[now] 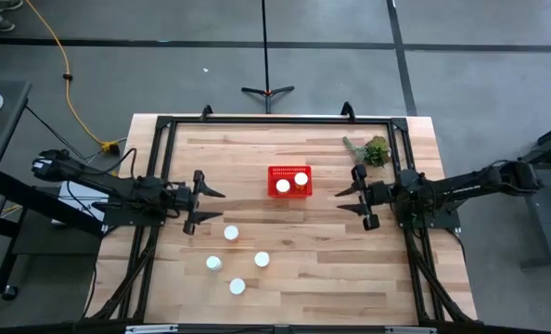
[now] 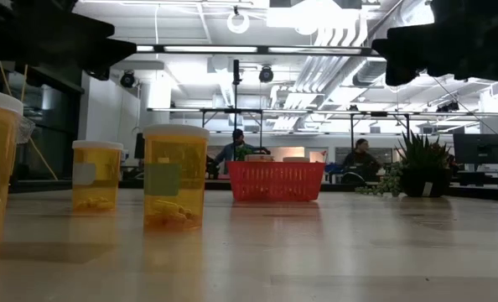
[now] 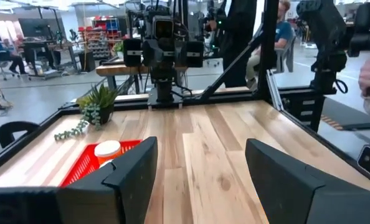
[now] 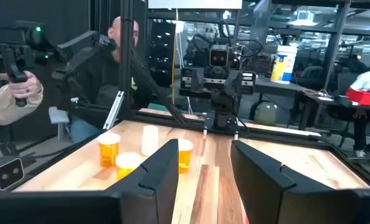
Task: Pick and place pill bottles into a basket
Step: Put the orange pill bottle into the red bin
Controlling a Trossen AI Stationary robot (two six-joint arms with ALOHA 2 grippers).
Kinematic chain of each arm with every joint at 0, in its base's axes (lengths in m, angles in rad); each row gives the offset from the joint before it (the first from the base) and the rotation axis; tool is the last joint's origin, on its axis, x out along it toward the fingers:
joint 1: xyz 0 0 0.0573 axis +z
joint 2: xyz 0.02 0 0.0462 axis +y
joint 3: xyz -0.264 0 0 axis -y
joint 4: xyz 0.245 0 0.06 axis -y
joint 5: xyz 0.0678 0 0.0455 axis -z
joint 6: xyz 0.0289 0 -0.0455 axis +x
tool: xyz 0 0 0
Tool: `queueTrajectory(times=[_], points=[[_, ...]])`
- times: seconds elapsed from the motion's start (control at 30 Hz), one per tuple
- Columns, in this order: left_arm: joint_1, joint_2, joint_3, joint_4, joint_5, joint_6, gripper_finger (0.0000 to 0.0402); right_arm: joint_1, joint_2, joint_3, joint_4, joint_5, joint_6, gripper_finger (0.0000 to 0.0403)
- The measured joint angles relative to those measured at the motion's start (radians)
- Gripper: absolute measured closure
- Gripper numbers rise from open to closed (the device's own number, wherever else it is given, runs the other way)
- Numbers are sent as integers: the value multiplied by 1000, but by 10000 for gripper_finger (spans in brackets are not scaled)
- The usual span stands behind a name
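Observation:
The red basket point(image 1: 288, 182) stands mid-table with two white-capped bottles point(image 1: 283, 186) inside; it also shows in the low view point(image 2: 276, 180) and the left wrist view point(image 3: 85, 165). Several more bottles stand upright on the table nearer the front point(image 1: 231, 233) point(image 1: 262, 260) point(image 1: 214, 263). In the low view they are amber with white caps point(image 2: 175, 176). My left gripper point(image 1: 218, 206) is open and empty, left of the basket. My right gripper point(image 1: 340, 199) is open and empty, right of the basket.
A green plant sprig point(image 1: 373, 150) lies at the far right of the table. A black frame point(image 1: 275, 121) runs around the table's edges. A person point(image 4: 116, 43) sits beyond the table's side, and others show in the room behind.

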Motion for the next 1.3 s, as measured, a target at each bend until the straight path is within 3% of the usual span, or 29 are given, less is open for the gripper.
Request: queueTrajectory(times=[0.2, 0.33, 0.5, 0.67, 1.03, 1.3], points=[[0, 112, 52, 1, -20, -9, 54, 0, 0, 0, -1, 1, -4, 264], [0, 167, 156, -146, 27, -25, 7, 0, 0, 0, -2, 1, 12, 264], [0, 227, 304, -386, 104, -97, 42, 0, 0, 0, -10, 3, 15, 264], [-1, 283, 392, -522, 140, -134, 71, 0, 0, 1, -23, 6, 15, 264], [-30, 377, 420, -555, 195, -148, 78, 1, 0, 1, -53, 6, 16, 264], [-148, 468, 420, -543, 96, -142, 84, 1, 0, 1, -62, 6, 16, 264]])
